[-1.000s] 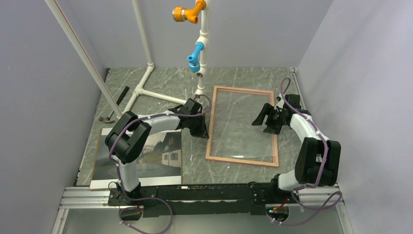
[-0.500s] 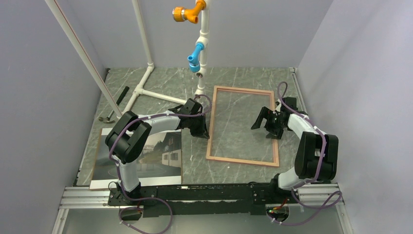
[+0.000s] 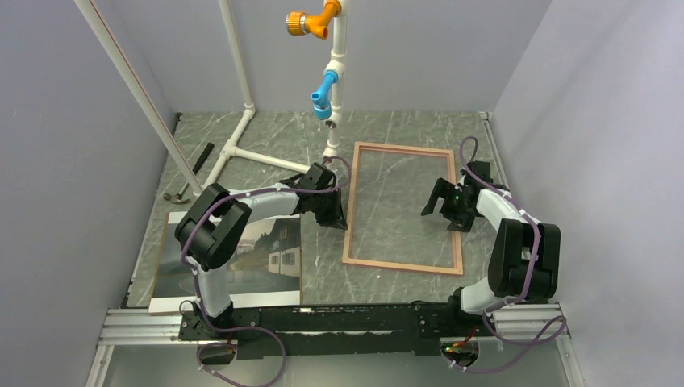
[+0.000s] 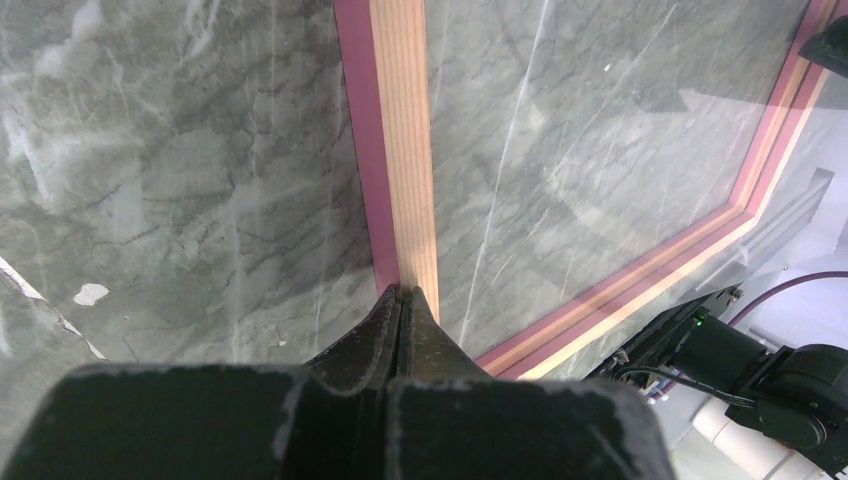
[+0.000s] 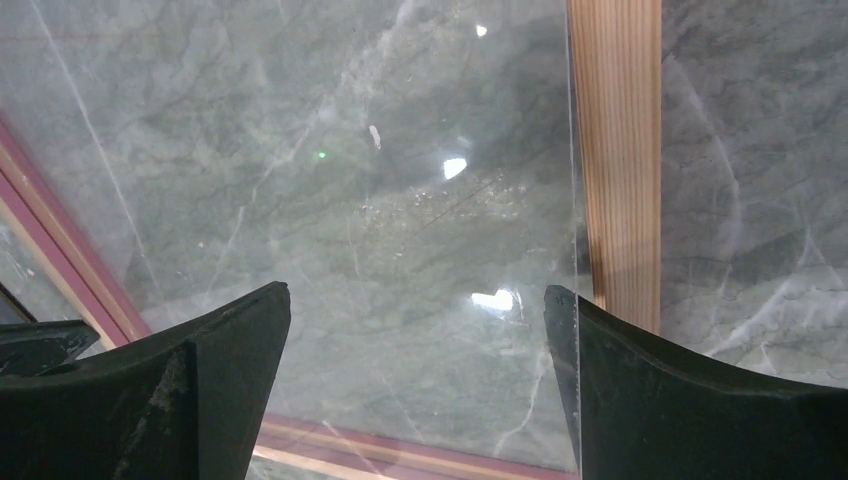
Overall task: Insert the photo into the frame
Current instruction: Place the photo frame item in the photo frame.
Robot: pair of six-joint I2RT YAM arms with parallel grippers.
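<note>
The frame [image 3: 402, 267] lies flat on the table with its tan wood reverse up and the clear pane [image 3: 395, 201] in it. My left gripper [image 3: 337, 219] is shut, and its tips [image 4: 405, 293] press on the frame's left rail [image 4: 404, 150]. My right gripper [image 3: 441, 213] hangs open over the pane near the right rail [image 5: 618, 150], with nothing between its fingers [image 5: 232, 345]. The pane's right edge runs past the right fingertip [image 5: 562, 320]. The photo [image 3: 262, 258] lies at the near left, partly hidden under my left arm.
A white pipe stand [image 3: 242, 151] with orange [image 3: 310, 20] and blue [image 3: 324, 90] fittings rises at the back. A hammer [image 3: 187, 179] lies by the left wall. A brown board edge [image 3: 164, 242] shows beside the photo. Walls close in on three sides.
My right gripper has opened wider and shifted slightly toward the frame's right rail. The left gripper, the frame and the photo have not moved.
</note>
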